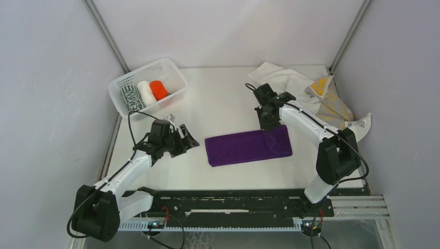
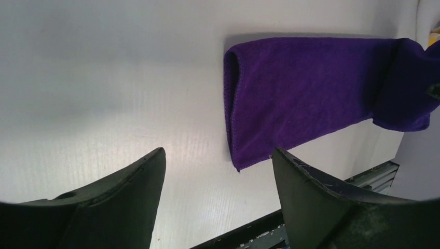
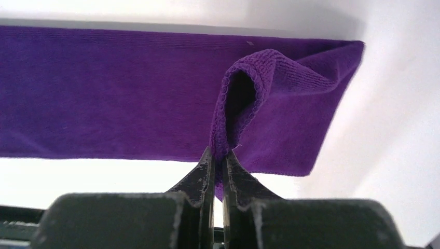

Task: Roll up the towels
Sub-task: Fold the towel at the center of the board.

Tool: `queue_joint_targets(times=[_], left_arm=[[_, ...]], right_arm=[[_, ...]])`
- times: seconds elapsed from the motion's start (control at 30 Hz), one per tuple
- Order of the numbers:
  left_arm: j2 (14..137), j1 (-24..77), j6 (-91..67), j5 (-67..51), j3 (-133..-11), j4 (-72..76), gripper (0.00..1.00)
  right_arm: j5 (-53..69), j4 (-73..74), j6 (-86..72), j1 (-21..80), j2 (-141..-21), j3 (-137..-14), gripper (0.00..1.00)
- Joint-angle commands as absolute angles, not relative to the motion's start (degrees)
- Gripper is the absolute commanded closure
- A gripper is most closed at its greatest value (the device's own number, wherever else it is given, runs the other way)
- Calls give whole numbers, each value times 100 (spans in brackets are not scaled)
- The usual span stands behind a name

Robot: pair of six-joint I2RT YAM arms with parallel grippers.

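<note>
My right gripper (image 3: pixel 218 155), nearest: fingers pressed together, pinching a raised fold at the right end of the purple towel (image 3: pixel 104 93). The towel lies flat on the table (image 1: pixel 228 98) between my two arms, its long axis running left to right. My left gripper (image 2: pixel 218 155), fingers spread and empty, hangs just off the towel's left end, not touching. Rolling, I judge, would run along that axis from my right.

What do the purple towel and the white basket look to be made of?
Purple towel: soft microfibre or terry cloth, matte; looped pile shows on its pinched fold, with a stitched hem, and it bends limply.
White basket: likely rigid plastic; its walls are a moulded grid of small holes; sheen unclear at this size.
</note>
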State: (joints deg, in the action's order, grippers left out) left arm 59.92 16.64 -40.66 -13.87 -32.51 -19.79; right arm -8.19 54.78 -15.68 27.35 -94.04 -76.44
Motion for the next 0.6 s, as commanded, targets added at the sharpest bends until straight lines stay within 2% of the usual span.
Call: queue_joint_targets(times=[0.0, 0.3, 0.57], left_arm=[[6270, 1635, -4402, -1652, -3012, -1045, 21], [6899, 1683, -4532, -1916, -2799, -345, 39], [7476, 1982, -4628, -1992, -2839, 11, 45]], right_arm=[[-210, 5023, -1772, 3036, -9383, -7726, 100], [-74, 4907, -2076, 3787, -9719, -7927, 100], [-46, 4798, -2623, 4322, -9964, -8097, 100]])
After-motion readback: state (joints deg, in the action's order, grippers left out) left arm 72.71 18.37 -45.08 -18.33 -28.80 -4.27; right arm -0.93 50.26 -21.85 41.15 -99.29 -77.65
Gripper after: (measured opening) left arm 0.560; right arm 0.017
